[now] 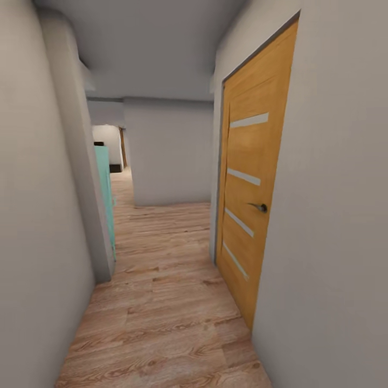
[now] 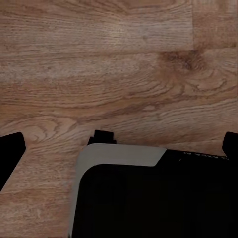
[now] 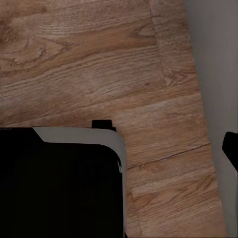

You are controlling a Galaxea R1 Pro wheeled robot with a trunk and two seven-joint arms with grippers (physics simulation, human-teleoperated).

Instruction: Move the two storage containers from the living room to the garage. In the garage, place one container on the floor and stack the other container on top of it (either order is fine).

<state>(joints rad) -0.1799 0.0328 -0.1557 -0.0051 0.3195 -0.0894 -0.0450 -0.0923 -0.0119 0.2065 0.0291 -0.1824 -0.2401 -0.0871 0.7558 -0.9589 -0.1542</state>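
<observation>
Corridor of light wood-plank floor (image 1: 161, 302) is faced, orange wood-panelled door (image 1: 253, 199) shut at right, opening ahead-left. Storage containers not sighted, so direction and nearer arm cannot be judged. Left gripper (image 2: 119, 148) fingertips spread, empty; right gripper (image 3: 230, 148) also open, empty.

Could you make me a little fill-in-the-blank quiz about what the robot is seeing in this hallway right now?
1. The hallway floor is made of light ____ planks.
2. The orange-brown door on the right stands ____.
3. That door carries four pale horizontal ____.
4. At the left wall stands a panel coloured ____.

Missing words: wood; shut; stripes; turquoise
</observation>
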